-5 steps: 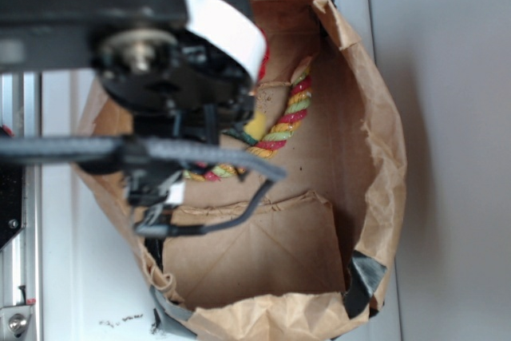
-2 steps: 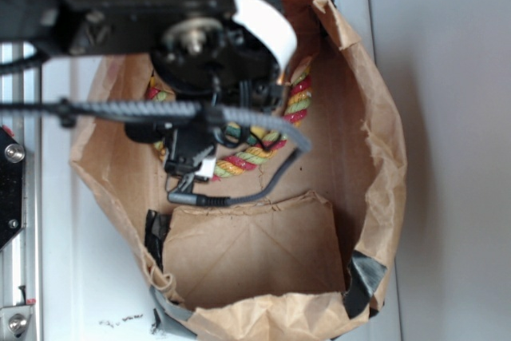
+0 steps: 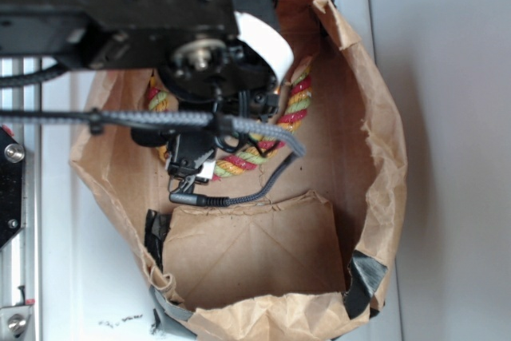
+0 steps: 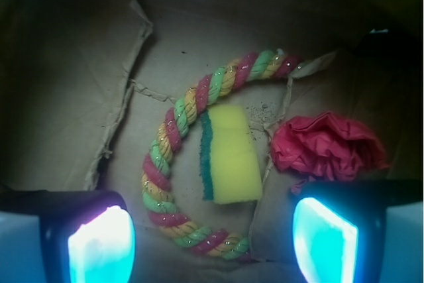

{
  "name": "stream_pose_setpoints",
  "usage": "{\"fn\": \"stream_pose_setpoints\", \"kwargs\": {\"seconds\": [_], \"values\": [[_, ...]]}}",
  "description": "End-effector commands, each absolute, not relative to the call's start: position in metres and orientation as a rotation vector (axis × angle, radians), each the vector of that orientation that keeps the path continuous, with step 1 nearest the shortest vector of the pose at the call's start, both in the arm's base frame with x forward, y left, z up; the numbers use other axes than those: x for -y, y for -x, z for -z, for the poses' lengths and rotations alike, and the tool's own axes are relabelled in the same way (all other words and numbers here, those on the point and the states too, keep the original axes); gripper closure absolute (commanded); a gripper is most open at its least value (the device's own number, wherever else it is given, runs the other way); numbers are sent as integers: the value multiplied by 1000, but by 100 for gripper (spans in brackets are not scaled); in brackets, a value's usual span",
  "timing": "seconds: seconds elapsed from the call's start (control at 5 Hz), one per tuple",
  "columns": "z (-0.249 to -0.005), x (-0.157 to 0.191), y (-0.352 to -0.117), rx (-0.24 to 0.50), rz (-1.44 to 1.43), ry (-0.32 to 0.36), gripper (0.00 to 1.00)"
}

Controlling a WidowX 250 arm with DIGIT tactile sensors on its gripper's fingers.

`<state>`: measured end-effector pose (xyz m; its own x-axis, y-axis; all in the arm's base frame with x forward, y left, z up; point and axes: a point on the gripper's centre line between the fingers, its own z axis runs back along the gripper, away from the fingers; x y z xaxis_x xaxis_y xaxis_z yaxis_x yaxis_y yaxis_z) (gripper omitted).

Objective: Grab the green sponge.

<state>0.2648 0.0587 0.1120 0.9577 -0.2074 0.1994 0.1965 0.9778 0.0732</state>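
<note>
the step in hand looks like the approach: the pincer [image 4: 212,243] hangs spread wide above the floor of the brown paper bag [image 3: 375,157], pinching nothing, and it has not yet reached the green sponge [image 4: 229,155].

to do this well, i would bring the pincer straight down with its gap centred on the sponge, so one finger drops on the sponge's dark green edge and the other on its bare yellow edge. the fingers [image 4: 101,246] already stand on either side of the sponge's short span, so little turning seems needed. the tight spot is the twisted rope [image 4: 173,164], which curves just beside the sponge's green edge, close enough that i cannot tell whether they touch; the finger on that side must slip between rope and sponge, or it may pinch the rope too. the red crumpled ball [image 4: 328,146] lies near the sponge's yellow edge but apart from it, leaving more room there.

in the wrist view the sponge lies flat inside the rope's curve, ahead of the fingertips and between their lines. from the exterior view the arm hides the sponge.
</note>
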Motion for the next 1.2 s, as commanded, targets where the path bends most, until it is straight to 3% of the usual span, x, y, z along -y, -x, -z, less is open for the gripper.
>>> {"fn": "stream_pose_setpoints", "kwargs": {"seconds": [0.0, 0.6, 0.8, 1.0], "values": [[-103, -56, -279, 213, 199, -58, 0], [-73, -53, -293, 160, 198, -76, 0], [-70, -41, -282, 149, 197, -75, 1], [-70, -42, -281, 150, 195, -84, 100]]}}
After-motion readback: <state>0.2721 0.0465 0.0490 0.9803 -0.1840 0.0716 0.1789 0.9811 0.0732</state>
